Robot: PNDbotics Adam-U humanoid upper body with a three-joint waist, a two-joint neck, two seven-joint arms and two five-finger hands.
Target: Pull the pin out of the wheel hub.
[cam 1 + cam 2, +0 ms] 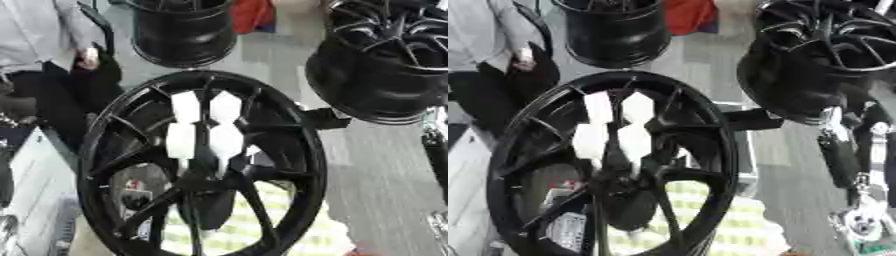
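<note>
A black wheel hub [201, 165] fills the view; the right hand [859, 220] shows at the edge, its grip impossible to tell.

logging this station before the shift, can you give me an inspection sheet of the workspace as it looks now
surface: grey floor behind the wheels; no table top seen.
job's things: large black spoked wheel upright, close to the camera; white blocky shapes show by its hub; no pin can be made out.
clutter: a black rim behind at the top, another black spoked wheel at upper right, something red at the top edge.
hands: the right robot hand, with silver joints, shows at the right edge.
cables: nothing seen.
surroundings: a person's hand and sleeve at upper left, touching none of the wheels.
</note>
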